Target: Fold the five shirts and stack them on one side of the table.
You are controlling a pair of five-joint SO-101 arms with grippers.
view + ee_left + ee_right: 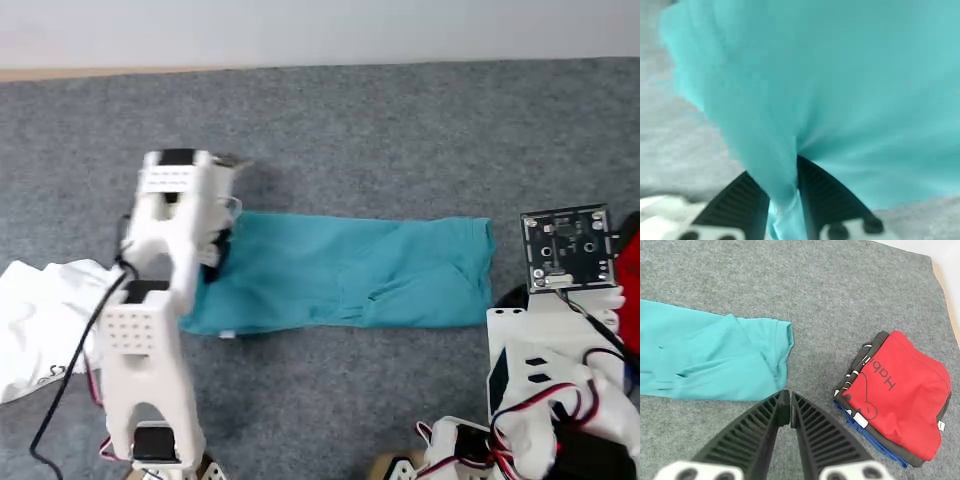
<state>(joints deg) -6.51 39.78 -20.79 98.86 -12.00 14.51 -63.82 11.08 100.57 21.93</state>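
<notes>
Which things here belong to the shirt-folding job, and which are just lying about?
Job:
- teal shirt, pinched by the left claw
- white shirt, crumpled
- stack of folded shirts, red on top
- right claw, shut, holding nothing

Lying about:
- grey mat under everything

1. The teal shirt [350, 275] lies folded into a long flat band across the middle of the high view, wrinkled near its right end.
2. The white shirt [40, 320] sits crumpled at the lower left edge.
3. The red shirt [902, 390] lies folded on top of a dark shirt [865, 360] and a blue shirt [867, 432], stacked apart from the teal one.
</notes>
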